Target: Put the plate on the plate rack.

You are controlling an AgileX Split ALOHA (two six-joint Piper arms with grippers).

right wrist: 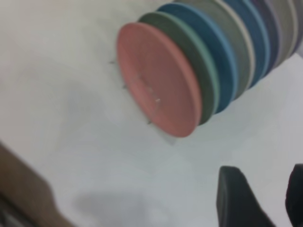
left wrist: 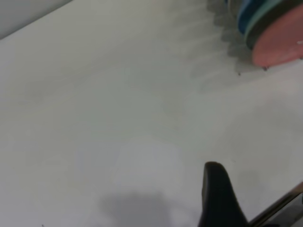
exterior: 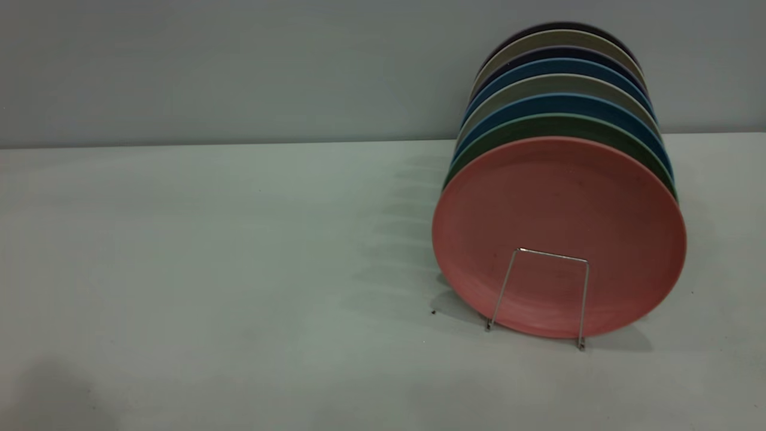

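Note:
The salmon-pink plate (exterior: 559, 203) stands upright at the front of a row of plates, in the thin silver wire plate rack (exterior: 550, 254) on the right of the table. The rack's front loop rises in front of the plate's lower face. Neither gripper shows in the exterior view. In the right wrist view my right gripper (right wrist: 265, 198) is open and empty, well apart from the pink plate (right wrist: 151, 80). In the left wrist view my left gripper (left wrist: 220, 196) hangs over bare table, far from the pink plate (left wrist: 279, 45).
Behind the pink plate stand a teal-green plate (exterior: 562, 123), blue plates (exterior: 562, 103) and several grey and dark ones. The white table (exterior: 209, 269) stretches to the left of the rack. A grey wall (exterior: 239, 66) runs along the back.

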